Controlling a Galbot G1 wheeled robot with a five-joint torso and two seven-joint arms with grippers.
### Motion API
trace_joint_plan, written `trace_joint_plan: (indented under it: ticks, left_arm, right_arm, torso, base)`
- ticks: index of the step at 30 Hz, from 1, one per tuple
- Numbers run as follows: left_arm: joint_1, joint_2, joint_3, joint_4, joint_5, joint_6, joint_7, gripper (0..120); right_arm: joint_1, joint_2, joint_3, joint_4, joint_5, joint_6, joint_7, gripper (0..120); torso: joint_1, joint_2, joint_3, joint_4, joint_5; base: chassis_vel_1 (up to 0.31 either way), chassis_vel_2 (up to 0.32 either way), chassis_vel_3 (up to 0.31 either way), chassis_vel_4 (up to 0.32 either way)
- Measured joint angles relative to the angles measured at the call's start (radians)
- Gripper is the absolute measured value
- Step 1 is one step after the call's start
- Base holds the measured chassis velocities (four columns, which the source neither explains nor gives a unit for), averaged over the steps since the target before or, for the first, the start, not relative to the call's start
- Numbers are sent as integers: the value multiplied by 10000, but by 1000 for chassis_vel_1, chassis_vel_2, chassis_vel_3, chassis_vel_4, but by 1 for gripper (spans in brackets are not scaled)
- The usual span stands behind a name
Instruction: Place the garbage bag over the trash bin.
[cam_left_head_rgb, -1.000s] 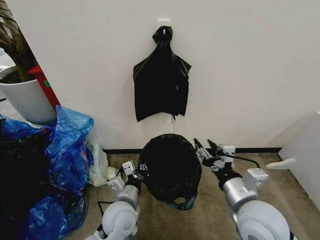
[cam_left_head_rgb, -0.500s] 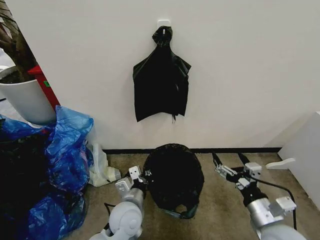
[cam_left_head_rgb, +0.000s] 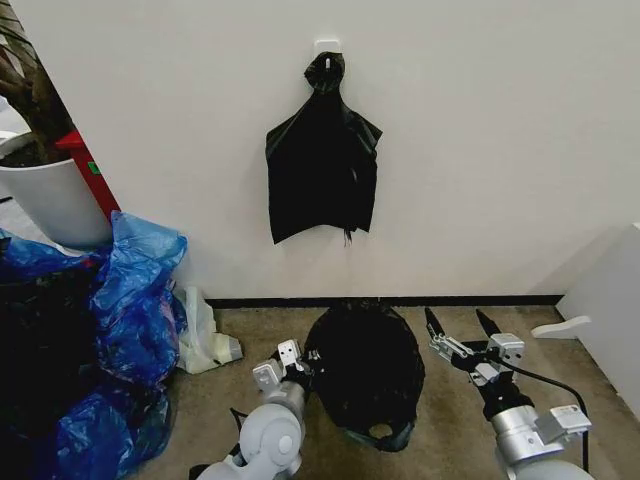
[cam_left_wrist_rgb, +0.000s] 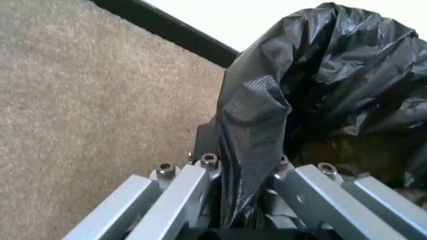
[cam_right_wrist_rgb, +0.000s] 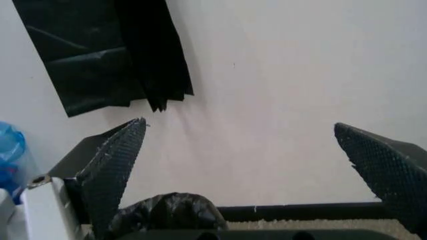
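Since the earlier frame, the garbage bag (cam_left_head_rgb: 365, 370) had been carried rightward, clamped at its left edge in the left tool (cam_left_head_rgb: 300, 362). The right tool (cam_left_head_rgb: 463, 328), spread apart, was just right. Regripping seemed needed next.

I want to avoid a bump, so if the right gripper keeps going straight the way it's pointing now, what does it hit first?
Probably the white wall. The right gripper is open, empty and aimed past the garbage bag, with mostly wall ahead. Depth is hard to judge.
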Motion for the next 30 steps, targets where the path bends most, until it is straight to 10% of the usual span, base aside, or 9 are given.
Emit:
trace_joint_plan:
  ticks: [11, 30]
  left_arm:
    - [104, -65, -61, 298, 159, 67, 393, 5]
    - [284, 229, -32, -941, 1126, -243, 1074, 75]
  right_arm:
    - [89, 54, -292, 185, -271, -55, 105, 100]
    - [79, 288, -779, 167, -821, -51, 215, 100]
  torso:
    - [0, 0, 1, 1, -4]
    - [2, -1, 2, -1, -3]
  base:
    - [0, 0, 0, 0]
    - [0, 0, 0, 0]
